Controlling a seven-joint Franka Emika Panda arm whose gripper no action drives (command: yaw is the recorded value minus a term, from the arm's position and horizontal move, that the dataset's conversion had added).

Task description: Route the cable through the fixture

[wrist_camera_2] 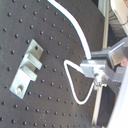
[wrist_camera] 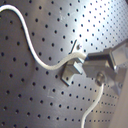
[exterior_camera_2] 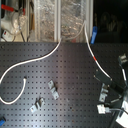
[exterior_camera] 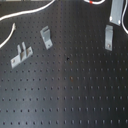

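While the gripper (wrist_camera_2: 100, 75) pinches the thin white cable (wrist_camera_2: 80, 37), the slim grey metal upright fixture (exterior_camera: 108, 37) stands just beside it on the black perforated board (exterior_camera: 70, 95).

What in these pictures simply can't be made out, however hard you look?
1. Whether the gripper really pinches the cable: in both wrist views its own fingers cover the contact spot.
2. Where the cable ends: the first exterior view's top edge cuts it off.
3. The fixture's fine detail in the second exterior view: too blurred beside the gripper to pick out.
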